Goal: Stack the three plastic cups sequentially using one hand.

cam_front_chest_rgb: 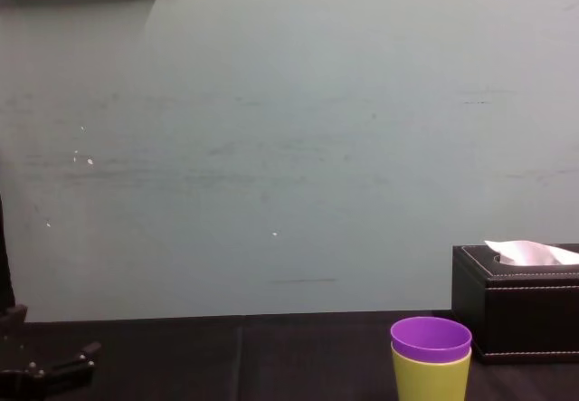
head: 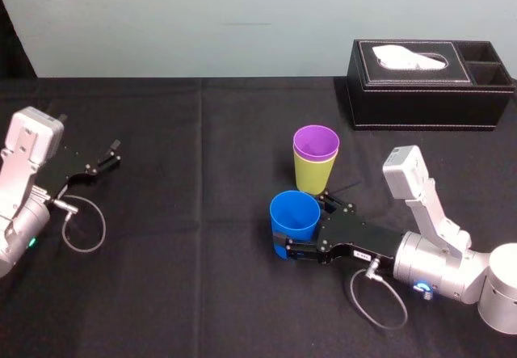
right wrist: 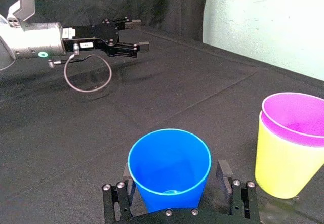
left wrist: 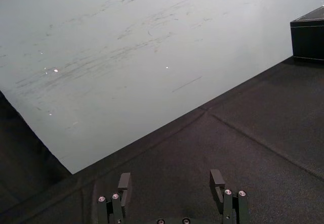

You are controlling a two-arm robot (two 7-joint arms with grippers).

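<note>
The blue cup (head: 295,215) stands upright on the black cloth, a little nearer to me than the other two. My right gripper (head: 303,227) is open with a finger on either side of the blue cup (right wrist: 169,168), low on its wall; a gap shows at one finger. The purple cup (head: 316,142) sits nested inside the lime yellow-green cup (head: 309,179), just behind the blue one. That pair also shows in the right wrist view, purple cup (right wrist: 298,118) in yellow-green cup (right wrist: 283,168). My left gripper (head: 113,154) rests open and empty at the far left.
A black tissue box (head: 428,83) stands at the back right, behind the cups. A pale wall rises beyond the table's far edge. The black cloth between the left arm and the cups is bare.
</note>
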